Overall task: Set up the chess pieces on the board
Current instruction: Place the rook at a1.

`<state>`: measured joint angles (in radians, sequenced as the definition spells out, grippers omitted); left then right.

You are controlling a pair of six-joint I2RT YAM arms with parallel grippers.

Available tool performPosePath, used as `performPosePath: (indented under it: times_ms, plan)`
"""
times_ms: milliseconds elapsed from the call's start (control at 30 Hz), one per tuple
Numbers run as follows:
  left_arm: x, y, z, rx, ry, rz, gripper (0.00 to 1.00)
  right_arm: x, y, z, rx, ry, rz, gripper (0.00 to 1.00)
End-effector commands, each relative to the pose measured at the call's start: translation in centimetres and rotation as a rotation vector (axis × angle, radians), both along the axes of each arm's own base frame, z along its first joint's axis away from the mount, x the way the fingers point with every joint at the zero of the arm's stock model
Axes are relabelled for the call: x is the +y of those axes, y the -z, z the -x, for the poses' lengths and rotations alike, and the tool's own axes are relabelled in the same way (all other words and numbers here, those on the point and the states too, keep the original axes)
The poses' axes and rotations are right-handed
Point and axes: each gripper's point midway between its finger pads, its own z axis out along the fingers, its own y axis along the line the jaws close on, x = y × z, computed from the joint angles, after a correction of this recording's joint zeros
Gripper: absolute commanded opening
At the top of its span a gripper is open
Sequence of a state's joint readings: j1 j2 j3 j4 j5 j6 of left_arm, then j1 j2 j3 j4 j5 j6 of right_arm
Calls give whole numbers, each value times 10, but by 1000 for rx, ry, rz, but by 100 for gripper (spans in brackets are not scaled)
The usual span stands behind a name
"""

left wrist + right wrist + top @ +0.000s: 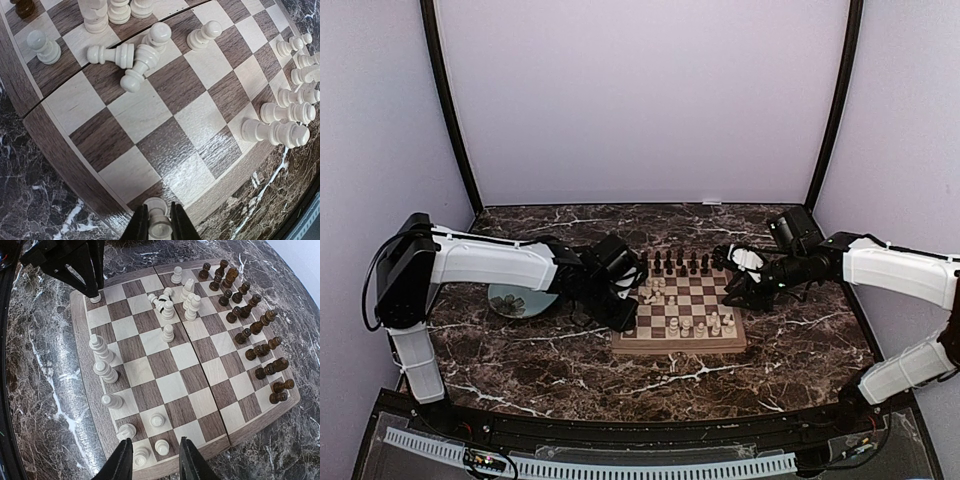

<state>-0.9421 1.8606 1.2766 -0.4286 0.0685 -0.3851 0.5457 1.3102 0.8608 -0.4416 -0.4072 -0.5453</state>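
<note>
- A white pawn is pinched between the left fingers, which press against its two sides. It is over the corner square of the board closest to those fingers.
- The pawn seems to stand upright with its long axis running along the fingers, though the left wrist view cuts off part of it.
- Ahead of the left fingers, toward the board's middle, is a cluster of white pieces. Two fallen pawns in it lie on their sides, touching, their long axes flat on the squares.
- The right fingers are spread and grip nothing. Two small white pieces stand upright between them on the nearest row, apart from both fingers.
- The dark pieces stand along the board's edge, ahead and to the right of the right fingers.
- The board lies flat on a dark, white-veined marble tabletop.
- A pale-teal plate lies on the tabletop beneath the left arm.
- Plain lilac walls close in the space.
</note>
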Motion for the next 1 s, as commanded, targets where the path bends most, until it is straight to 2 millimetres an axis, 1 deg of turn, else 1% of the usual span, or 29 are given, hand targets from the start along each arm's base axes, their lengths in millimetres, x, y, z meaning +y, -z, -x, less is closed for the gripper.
performPosePath:
  times_ms: [0, 100, 133, 200, 400, 500, 567, 633, 733, 767, 800, 833, 867, 900, 933, 967]
  plan:
    - [2, 5, 4, 26, 17, -33, 16, 3, -2, -2, -15, -12, -15, 34]
    - [4, 6, 6, 32, 18, -41, 20, 3, -2, -2, -15, -12, -14, 34]
    - [4, 5, 6, 31, 18, -42, 23, 3, -2, -2, -15, -12, -14, 34]
    - [5, 4, 6, 30, 20, -47, 26, 3, -2, -2, -15, -12, -15, 34]
    - [6, 0, 5, 18, 20, -45, 28, 3, -2, -2, -16, -12, -15, 34]
    - [3, -4, 5, 15, 23, -30, 28, 3, -2, -2, -14, -12, -14, 34]
    - [0, -7, 5, 14, 32, -15, 31, 3, -2, -2, -13, -11, -14, 34]
    - [-4, -14, 4, 3, 43, 2, 36, 3, -2, -2, -12, -11, -15, 34]
    - [-9, -37, -2, -42, 59, 39, 41, 2, -3, -2, -14, -11, -13, 34]
    - [-10, -50, -8, -81, 59, 50, 43, 2, -2, -1, -13, -12, -13, 34]
    - [-9, -57, -12, -101, 53, 54, 44, 2, -2, -1, -13, -11, -12, 34]
    - [-6, -70, -22, -139, 35, 64, 44, 2, -2, -2, -14, -11, -13, 34]
    - [-5, -77, -29, -162, 21, 74, 44, 2, -2, -2, -14, -10, -13, 34]
    - [0, -83, -39, -177, -3, 87, 44, 3, -2, -2, -14, -11, -14, 34]
    - [1, -88, -47, -192, -25, 106, 43, 2, -3, -2, -16, -9, -14, 34]
    - [8, -89, -57, -197, -56, 111, 42, 2, -3, -2, -16, -9, -14, 34]
